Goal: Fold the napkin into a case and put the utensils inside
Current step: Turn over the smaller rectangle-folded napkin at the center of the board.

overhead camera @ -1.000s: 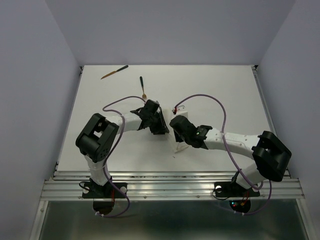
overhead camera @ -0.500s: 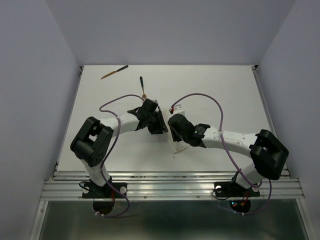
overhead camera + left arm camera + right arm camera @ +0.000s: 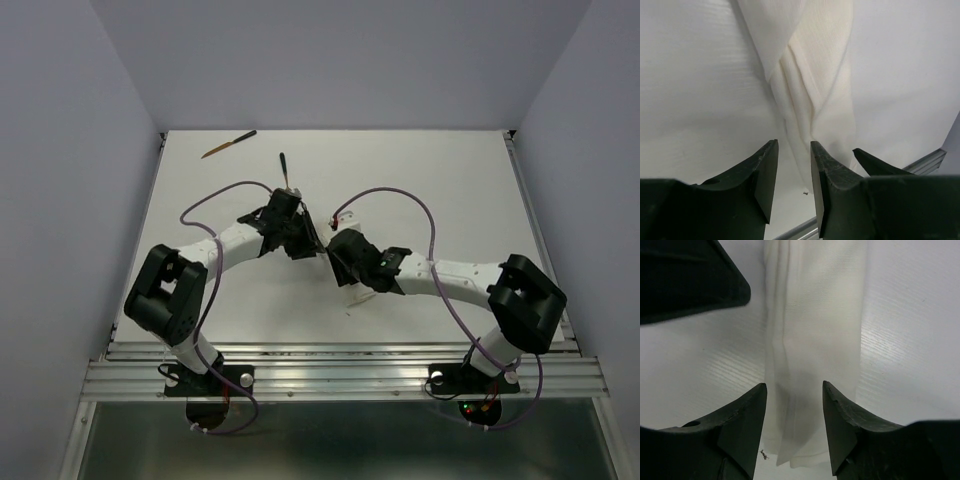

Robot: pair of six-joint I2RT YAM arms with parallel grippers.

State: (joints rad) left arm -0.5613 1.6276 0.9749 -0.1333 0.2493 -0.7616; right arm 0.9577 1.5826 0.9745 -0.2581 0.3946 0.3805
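Note:
The napkin is folded into a narrow, long white case (image 3: 354,292) lying mid-table, mostly hidden under both grippers in the top view. It runs down the middle of the left wrist view (image 3: 812,80) and the right wrist view (image 3: 815,330), with overlapping folds. My left gripper (image 3: 315,245) is open and empty, its jaws (image 3: 792,150) a small gap apart above the case's edge. My right gripper (image 3: 342,262) is open and empty, its jaws (image 3: 794,390) straddling the case's near end above it. Two brown wooden utensils with dark ends lie on the far table: one (image 3: 228,144) at far left, one (image 3: 284,170) just beyond the left gripper.
Purple cables (image 3: 400,195) loop over both arms. The table (image 3: 450,170) has raised side walls and a metal rail (image 3: 340,370) at the near edge. The left gripper's body (image 3: 690,280) shows at the top left of the right wrist view.
The left arm has stretched out and its gripper has moved toward the far left. The right gripper has shifted a little left over the case.

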